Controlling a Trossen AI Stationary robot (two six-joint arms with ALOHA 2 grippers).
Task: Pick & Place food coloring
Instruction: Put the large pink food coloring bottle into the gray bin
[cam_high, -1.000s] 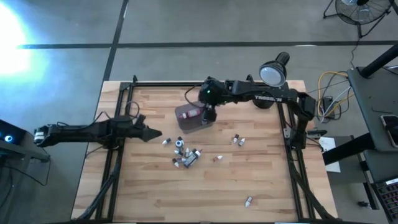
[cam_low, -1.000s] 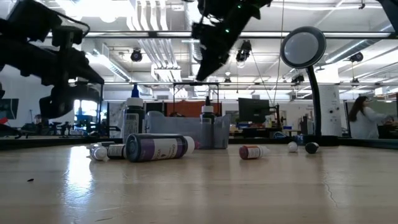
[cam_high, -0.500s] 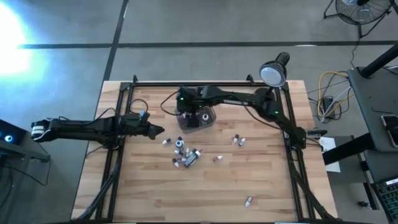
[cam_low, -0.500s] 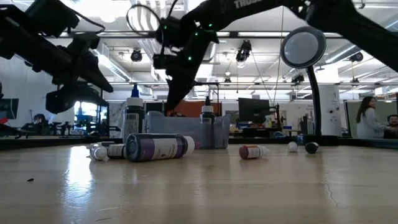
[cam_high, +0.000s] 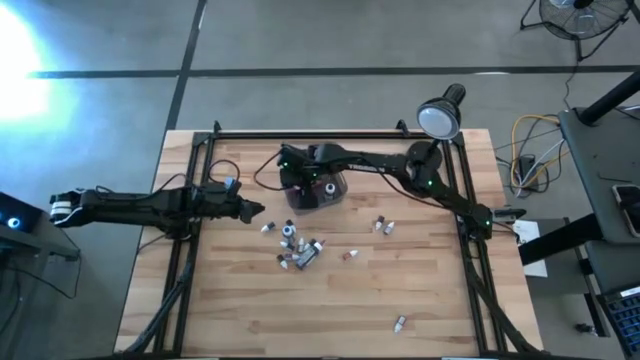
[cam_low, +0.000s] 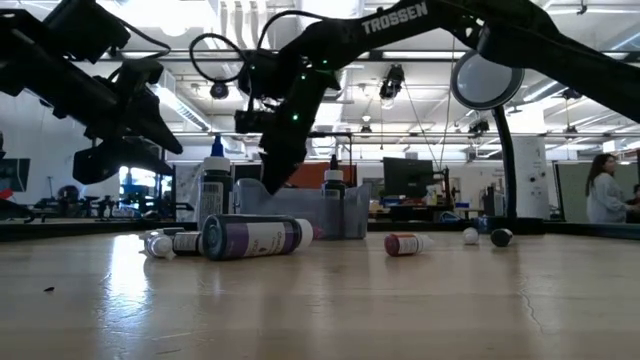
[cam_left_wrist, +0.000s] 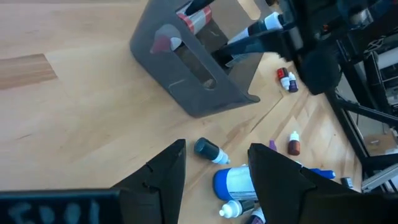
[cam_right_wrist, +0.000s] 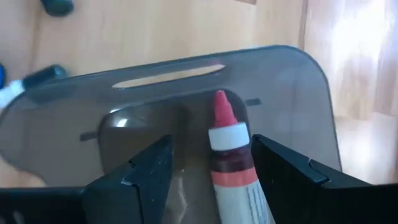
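Observation:
The grey translucent tub (cam_high: 318, 192) stands on the table at the far middle. A food coloring bottle (cam_right_wrist: 228, 155) with a red tip and white collar lies in it. My right gripper (cam_right_wrist: 211, 163) hangs open over the tub's left part, its fingers on either side of that bottle and apart from it. It also shows in the high view (cam_high: 300, 178). A cluster of food coloring bottles (cam_high: 297, 247) lies on the table near the tub. My left gripper (cam_left_wrist: 214, 163) is open and empty just left of the cluster, near a dark bottle (cam_left_wrist: 209, 150) with a white cap.
Two bottles (cam_high: 383, 227) lie right of the cluster, one bottle (cam_high: 350, 255) lies between them and the cluster, and one more (cam_high: 400, 322) lies near the front edge. A round lamp (cam_high: 437, 118) stands at the far right. Black frame rails (cam_high: 190, 250) run along the table's sides.
My right gripper has gone toward the table's left edge across the tub and come down lower over it, its arm stretching out. The tub and the loose bottles have stayed where they were.

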